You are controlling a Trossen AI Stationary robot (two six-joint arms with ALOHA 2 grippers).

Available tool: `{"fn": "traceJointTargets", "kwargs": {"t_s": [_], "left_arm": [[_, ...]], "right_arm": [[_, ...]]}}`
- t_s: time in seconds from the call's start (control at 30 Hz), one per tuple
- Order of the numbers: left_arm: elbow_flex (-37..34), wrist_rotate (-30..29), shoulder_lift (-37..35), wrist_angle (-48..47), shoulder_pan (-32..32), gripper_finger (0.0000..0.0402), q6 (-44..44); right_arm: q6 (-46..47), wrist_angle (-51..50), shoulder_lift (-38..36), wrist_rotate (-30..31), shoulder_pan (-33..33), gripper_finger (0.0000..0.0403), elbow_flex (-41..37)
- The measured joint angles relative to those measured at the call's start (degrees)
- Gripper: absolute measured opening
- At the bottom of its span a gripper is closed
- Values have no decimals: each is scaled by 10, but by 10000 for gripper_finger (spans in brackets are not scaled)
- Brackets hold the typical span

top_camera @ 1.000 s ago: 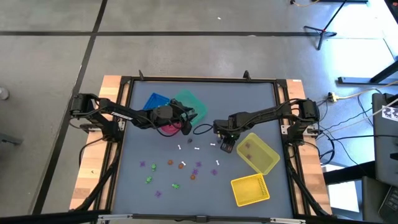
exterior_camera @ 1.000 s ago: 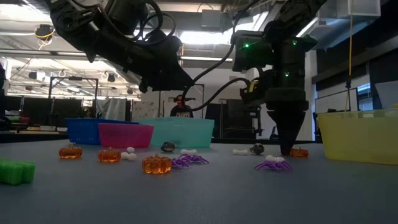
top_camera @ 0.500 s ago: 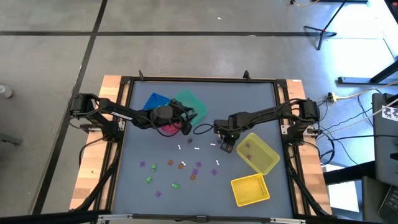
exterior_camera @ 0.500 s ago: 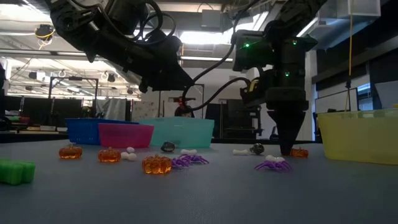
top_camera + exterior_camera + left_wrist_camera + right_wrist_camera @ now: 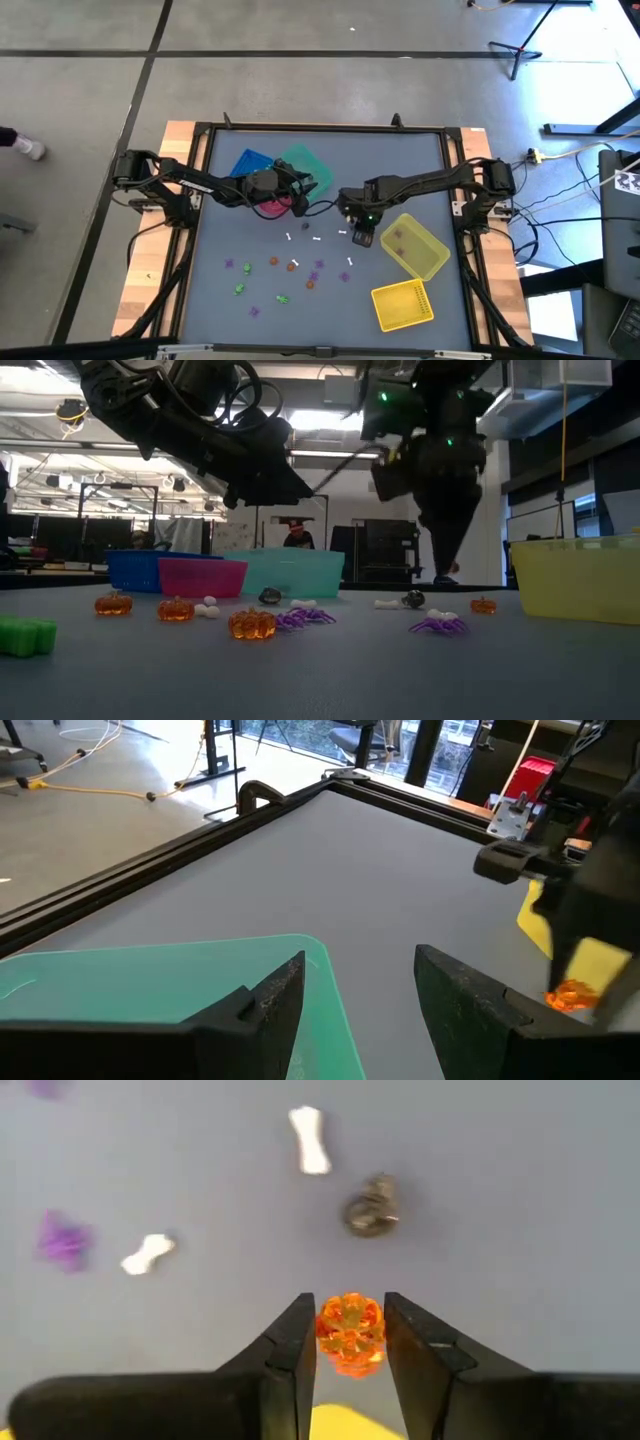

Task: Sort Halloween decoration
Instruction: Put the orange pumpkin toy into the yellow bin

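Note:
My right gripper (image 5: 349,1304) is shut on a small orange pumpkin (image 5: 350,1335), one of the Halloween decorations, and hangs above the table's middle right (image 5: 360,238). More trinkets lie on the table: white bones (image 5: 310,1140), a dark grey piece (image 5: 370,1210), purple spiders (image 5: 437,624), orange pumpkins (image 5: 250,623) and green pieces (image 5: 25,636). My left gripper (image 5: 360,1010) stands open over the rim of the teal bin (image 5: 170,970), nothing between its fingers. My right gripper pinches the orange pumpkin by two opposite sides (image 5: 325,1330) between its two fingers. The fingers come from above, pointing steeply down. In the low view the fingertips (image 5: 445,572) hang well above the table, so the pumpkin is lifted clear.
Blue (image 5: 250,162), teal (image 5: 305,165) and pink (image 5: 272,207) bins stand at the far left under my left arm. Two yellow bins (image 5: 415,245) (image 5: 403,303) stand at the right and near right. Another pumpkin (image 5: 483,605) sits on the table beside my right gripper.
My right gripper has risen from the table top, where its fingertips stood a second ago, and has shifted a little toward the table's left. My left arm has kept still.

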Motion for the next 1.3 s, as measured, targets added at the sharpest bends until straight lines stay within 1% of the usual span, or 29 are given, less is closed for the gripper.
{"fn": "traceJointTargets", "kwargs": {"t_s": [0.17, 0.3, 0.57, 0.77, 1.3], "left_arm": [[0, 0, 0, 0, 0, 174, 3], [0, 0, 0, 0, 0, 174, 3], [0, 0, 0, 0, 0, 174, 3], [0, 0, 0, 0, 0, 174, 3], [0, 0, 0, 0, -1, 174, 3]], "right_arm": [[-26, -65, -1, -27, 3, 99, 47], [-35, -113, -1, -32, 18, 99, 77], [-41, -143, -2, -32, 78, 99, 97], [-40, -157, -2, -31, 132, 99, 97], [-35, -157, -2, -32, 314, 99, 97]]}}
